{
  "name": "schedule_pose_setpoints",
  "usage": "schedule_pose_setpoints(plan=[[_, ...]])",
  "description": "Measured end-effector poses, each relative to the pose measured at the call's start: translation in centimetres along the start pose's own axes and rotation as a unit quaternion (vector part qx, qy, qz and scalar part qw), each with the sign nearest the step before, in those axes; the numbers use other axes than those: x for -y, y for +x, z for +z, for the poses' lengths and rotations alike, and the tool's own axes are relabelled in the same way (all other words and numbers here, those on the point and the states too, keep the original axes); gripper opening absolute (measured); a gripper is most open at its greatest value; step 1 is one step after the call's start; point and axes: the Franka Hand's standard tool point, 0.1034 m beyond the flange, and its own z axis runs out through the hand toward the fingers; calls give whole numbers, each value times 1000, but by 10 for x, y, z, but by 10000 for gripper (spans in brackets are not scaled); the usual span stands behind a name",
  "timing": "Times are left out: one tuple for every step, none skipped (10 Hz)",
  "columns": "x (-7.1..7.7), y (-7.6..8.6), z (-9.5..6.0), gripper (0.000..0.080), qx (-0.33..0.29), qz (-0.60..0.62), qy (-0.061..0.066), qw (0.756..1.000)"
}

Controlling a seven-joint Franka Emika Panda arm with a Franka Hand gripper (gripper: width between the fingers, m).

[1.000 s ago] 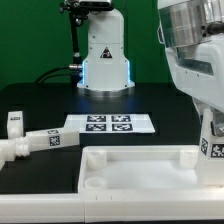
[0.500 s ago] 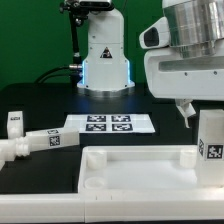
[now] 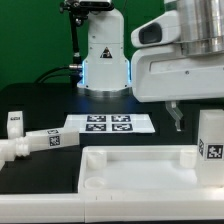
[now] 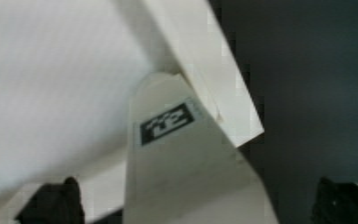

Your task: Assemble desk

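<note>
Gripper (image 4: 197, 204) spread wide, fingers (image 4: 53, 200) clear of leg (image 3: 210, 138) both sides. Leg upright just below, on desk top (image 3: 140, 158) corner; prob. not screwed tight yet, so another grip and turn needed.

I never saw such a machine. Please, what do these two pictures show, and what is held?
The big glossy white machine is a robot arm. Its gripper, two dark fingers, works like a hand. One picture comes from a camera beside the scene, the other from the wrist. On the black table lie a wide white plastic desk top, a loose white tagged leg and the flat white marker board. Another white square leg stands upright on the desk top. The gripper is open near it and holds nothing.
</note>
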Motion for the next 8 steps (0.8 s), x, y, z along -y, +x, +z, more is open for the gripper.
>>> schedule_pose_setpoints(plan=[[2, -1, 1, 649, 1, -1, 1, 1000], [1, -1, 0, 649, 1, 16, 1, 1000], [1, -1, 0, 557, 1, 15, 1, 1000], [1, -1, 1, 557, 1, 41, 2, 999], [1, -1, 1, 383, 1, 75, 2, 997], [-3, 0, 0, 298, 1, 98, -1, 995], [-5, 1, 0, 298, 0, 165, -1, 986], [-6, 2, -2, 298, -1, 228, -1, 974]])
